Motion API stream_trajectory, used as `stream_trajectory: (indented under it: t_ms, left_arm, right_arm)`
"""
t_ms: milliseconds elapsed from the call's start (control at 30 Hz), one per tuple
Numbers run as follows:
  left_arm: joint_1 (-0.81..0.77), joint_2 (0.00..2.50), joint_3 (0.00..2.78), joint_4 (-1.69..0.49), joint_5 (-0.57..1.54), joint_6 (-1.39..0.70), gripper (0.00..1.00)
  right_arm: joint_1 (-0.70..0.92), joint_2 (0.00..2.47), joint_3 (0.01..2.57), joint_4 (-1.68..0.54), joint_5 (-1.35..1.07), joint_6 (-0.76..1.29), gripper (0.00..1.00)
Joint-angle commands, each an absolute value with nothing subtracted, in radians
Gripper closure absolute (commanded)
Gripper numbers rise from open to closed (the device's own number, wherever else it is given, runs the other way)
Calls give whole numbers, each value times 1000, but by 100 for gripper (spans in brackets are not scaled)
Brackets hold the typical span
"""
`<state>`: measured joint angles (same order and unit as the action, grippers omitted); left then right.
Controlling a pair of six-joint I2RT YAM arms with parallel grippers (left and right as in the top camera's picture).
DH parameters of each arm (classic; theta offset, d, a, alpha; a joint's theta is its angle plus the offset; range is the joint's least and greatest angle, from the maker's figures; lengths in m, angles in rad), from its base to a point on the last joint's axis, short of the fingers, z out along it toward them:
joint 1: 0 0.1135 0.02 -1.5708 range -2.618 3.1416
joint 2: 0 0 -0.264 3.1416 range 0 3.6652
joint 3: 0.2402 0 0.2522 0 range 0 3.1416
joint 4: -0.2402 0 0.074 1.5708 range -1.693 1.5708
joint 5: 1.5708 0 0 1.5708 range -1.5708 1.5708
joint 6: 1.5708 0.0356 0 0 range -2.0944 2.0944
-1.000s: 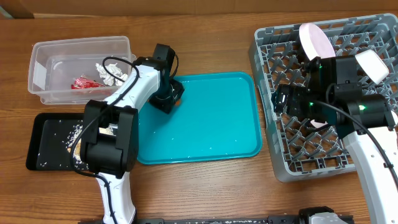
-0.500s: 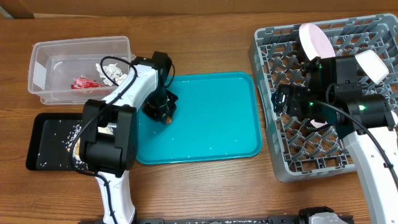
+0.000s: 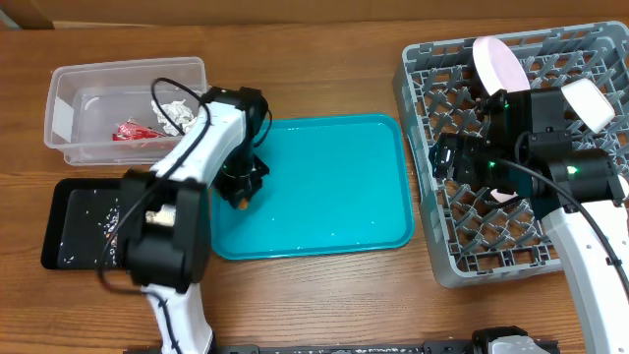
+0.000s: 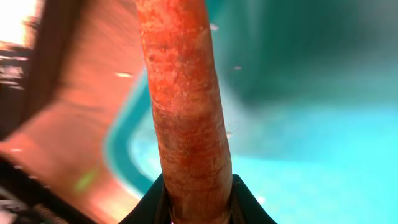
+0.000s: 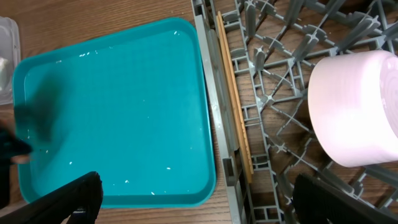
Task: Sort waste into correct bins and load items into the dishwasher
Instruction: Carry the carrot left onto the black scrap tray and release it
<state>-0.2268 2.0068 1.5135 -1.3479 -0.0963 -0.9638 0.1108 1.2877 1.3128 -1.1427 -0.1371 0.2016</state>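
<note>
My left gripper (image 3: 241, 184) is shut on the small orange carrot piece (image 4: 186, 106), which fills the left wrist view. It hangs over the left edge of the teal tray (image 3: 334, 177). The clear tub (image 3: 69, 88) holds the red wrapper (image 3: 128, 131) and crumpled white tissue (image 3: 175, 113). The black tray (image 3: 69, 231) holds beige crumbs (image 3: 113, 211). My right gripper (image 5: 202, 205) is open and empty above the grey dish rack (image 3: 423, 88). The rack holds a pink plate (image 3: 499, 64), a cup (image 3: 588, 100), another white cup (image 5: 357, 106) and chopsticks (image 5: 235, 99).
The teal tray (image 5: 124, 106) carries only small specks. It lies between the bins on the left and the dish rack on the right. My left arm crosses over the black tray. Bare wooden table (image 3: 324, 295) runs along the front.
My left gripper has moved left and toward the front across the teal tray, carrying the carrot piece to the tray's left edge. The right arm has not moved.
</note>
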Motion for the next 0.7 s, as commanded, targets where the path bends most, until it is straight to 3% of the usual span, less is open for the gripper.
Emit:
stream_trajectory:
  t_ms: [0, 300, 667]
  left_arm:
    - [-222, 1861, 1514, -1380, -217, -949, 95]
    - [-141, 1675, 1514, -1443, -307, -976, 96]
    - [197, 1661, 1479, -1419, -286, -947, 95]
  right_arm:
    - [103, 1286, 1328, -1136, -131, 186, 0]
    - [103, 1286, 1328, -1137, -131, 186, 0]
    - [103, 1286, 1328, -1137, -122, 186, 0]
